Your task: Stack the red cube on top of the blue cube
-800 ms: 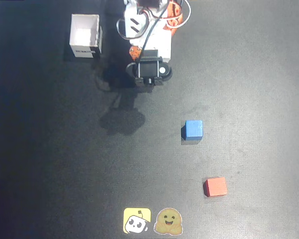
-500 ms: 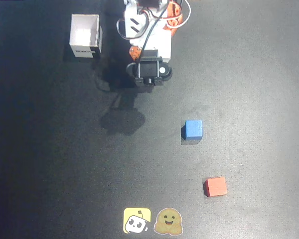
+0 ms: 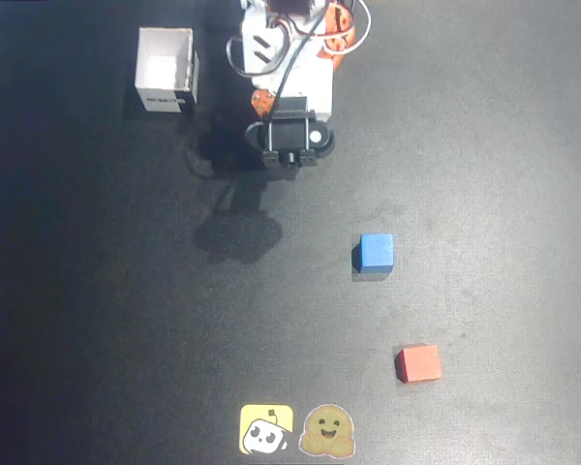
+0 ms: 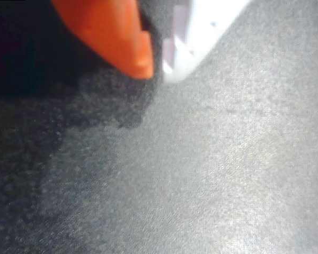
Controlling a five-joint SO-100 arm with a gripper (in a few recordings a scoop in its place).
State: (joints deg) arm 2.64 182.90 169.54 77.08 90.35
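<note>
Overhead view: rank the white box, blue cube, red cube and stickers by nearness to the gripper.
From the gripper:
1. Blue cube, below-right; white box, upper-left. Too close to call.
2. Red cube, farther below-right.
3. Stickers, bottom edge; close to the red cube's distance.

Overhead: a plain bright blue cube (image 3: 376, 251) and a plain red-orange cube (image 3: 418, 363) are lying on a dark charcoal desk (image 3: 504, 145). A white box (image 3: 166, 71) is showing a dark label. A yellow sticker (image 3: 266, 429) and a tan smiling sticker (image 3: 327, 430) are showing. Wrist: the pincer (image 4: 156, 66) is showing one orange finger and one white.
</note>
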